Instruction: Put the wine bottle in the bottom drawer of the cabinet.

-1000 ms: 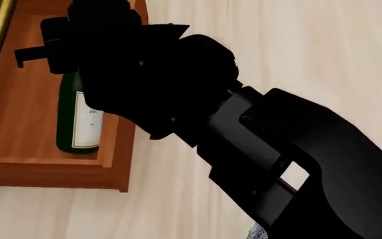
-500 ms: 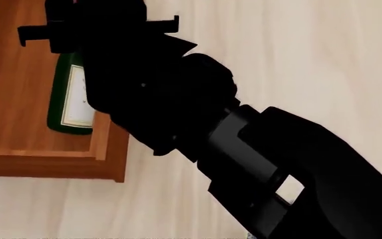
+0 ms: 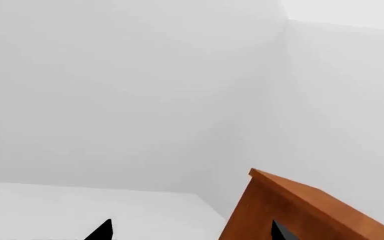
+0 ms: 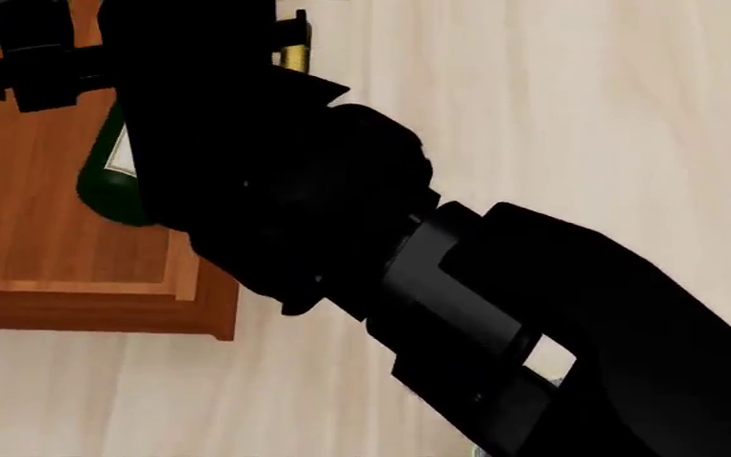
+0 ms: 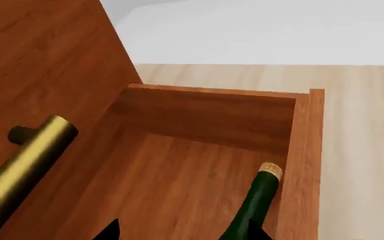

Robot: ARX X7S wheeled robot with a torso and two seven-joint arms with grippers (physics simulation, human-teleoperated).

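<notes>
Inside the open bottom drawer [image 5: 199, 165] of reddish-brown wood, your dark green glass wine bottle [image 5: 252, 205] with its tan cork lies on the smooth floor, its neck running alongside the drawer's side wall, just beside it. In your right wrist view only the neck and cork show; the body is cut off at the picture's edge. In your head view you see a small patch of green glass [image 4: 106, 186] and a sliver of white label, the rest hidden behind your black right arm [image 4: 379, 257], which fills most of that picture.

Your right gripper [image 5: 182, 231] shows only as two dark finger tips [image 5: 108, 231] at the edge of its wrist view, standing either side of the bottle's neck; whether they press on the glass or stand clear of it you cannot tell. Your left gripper [image 3: 188, 232] likewise shows two small black tips [image 3: 102, 232], set apart with nothing between them, so it reads as released.

A brass bar handle [image 5: 22, 165] crosses the near corner of the right wrist view, blurred and cut off, in front of the reddish-brown wooden cabinet [image 5: 42, 60]; another glint of brass [image 4: 292, 52] peeks past the arm in the head view. The drawer's front corner [image 4: 207, 305] stands over a pale wood-plank floor [image 4: 569, 105]. The left wrist view shows plain white walls [image 3: 125, 85] meeting at a corner, with a reddish-brown wooden edge [image 3: 299, 210] before them
</notes>
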